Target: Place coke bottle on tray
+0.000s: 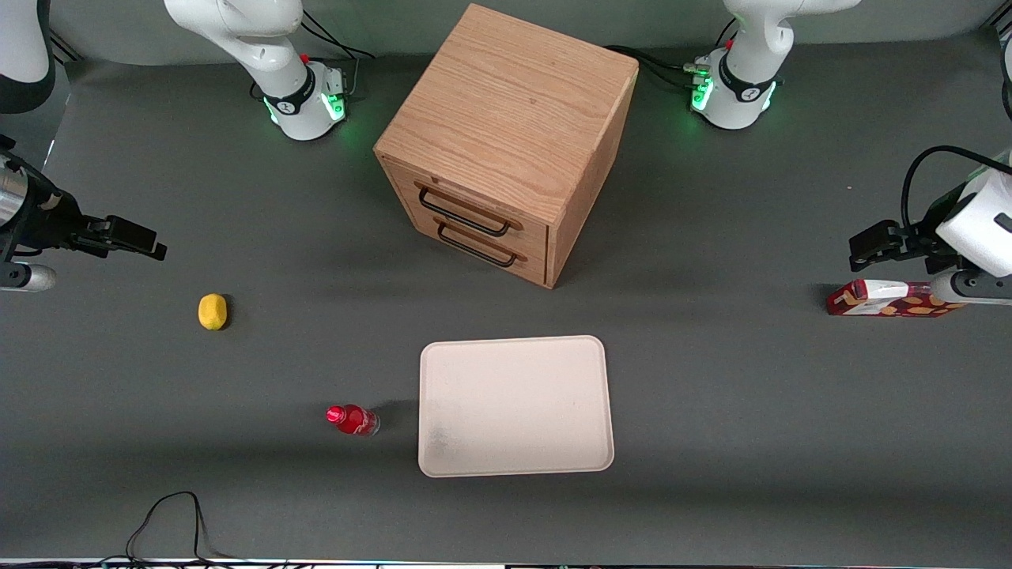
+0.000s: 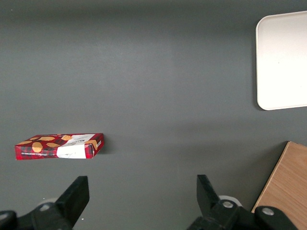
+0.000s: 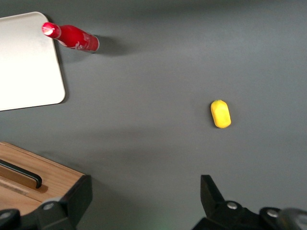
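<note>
Front view: the bottle [image 1: 353,420] stands just beside the tray [image 1: 515,405], on its working-arm side; the gripper [image 1: 158,250], jaws spread and empty, hangs well apart from it, farther from the camera. Right wrist view: the bottle [image 3: 71,37] stands beside the tray [image 3: 29,62], past the lemon [image 3: 220,113], with fingers [image 3: 211,194] spread.

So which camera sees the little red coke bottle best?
The right wrist view: the coke bottle looks biggest there, beside the tray, with cap and label clear. The front view shows it smaller, standing beside the tray. The left wrist view misses it. The gripper, open, hovers far from it, above the table.
</note>
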Available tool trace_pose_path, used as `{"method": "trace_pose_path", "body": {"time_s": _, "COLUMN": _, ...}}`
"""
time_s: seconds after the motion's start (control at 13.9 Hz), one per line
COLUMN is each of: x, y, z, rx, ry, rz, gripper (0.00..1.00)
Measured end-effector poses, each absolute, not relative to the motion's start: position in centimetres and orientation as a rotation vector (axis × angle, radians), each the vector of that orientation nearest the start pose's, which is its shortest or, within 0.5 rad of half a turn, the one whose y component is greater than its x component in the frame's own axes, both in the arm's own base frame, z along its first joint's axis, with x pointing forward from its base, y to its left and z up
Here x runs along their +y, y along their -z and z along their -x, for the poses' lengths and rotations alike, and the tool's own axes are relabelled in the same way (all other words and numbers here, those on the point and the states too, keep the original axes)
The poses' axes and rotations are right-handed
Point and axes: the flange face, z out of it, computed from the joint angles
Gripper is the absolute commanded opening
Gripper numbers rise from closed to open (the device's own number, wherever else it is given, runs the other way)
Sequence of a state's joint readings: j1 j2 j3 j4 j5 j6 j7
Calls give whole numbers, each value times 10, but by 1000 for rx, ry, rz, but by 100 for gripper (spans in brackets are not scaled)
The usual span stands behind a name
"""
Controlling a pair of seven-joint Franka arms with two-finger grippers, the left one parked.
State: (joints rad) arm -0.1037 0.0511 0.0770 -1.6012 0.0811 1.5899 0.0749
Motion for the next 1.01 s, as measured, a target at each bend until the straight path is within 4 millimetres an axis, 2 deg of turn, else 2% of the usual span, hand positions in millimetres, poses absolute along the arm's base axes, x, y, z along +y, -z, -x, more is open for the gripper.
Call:
{"method": "trace_pose_path", "body": {"time_s": 0.43, "x": 24, "y": -600, "z": -576, "rx": 70, "ry": -43, "rz": 3060, "gripper": 100}}
{"method": "trace_pose_path", "body": {"time_s": 0.72, "x": 19, "y": -603, "z": -579, "rx": 82, "ry": -28, "rz": 3062, "gripper": 100}}
{"method": "trace_pose_path", "body": {"time_s": 1.01, "x": 19, "y": -597, "z": -582, "rx": 79, "ry": -45, "rz": 3061, "gripper": 100}}
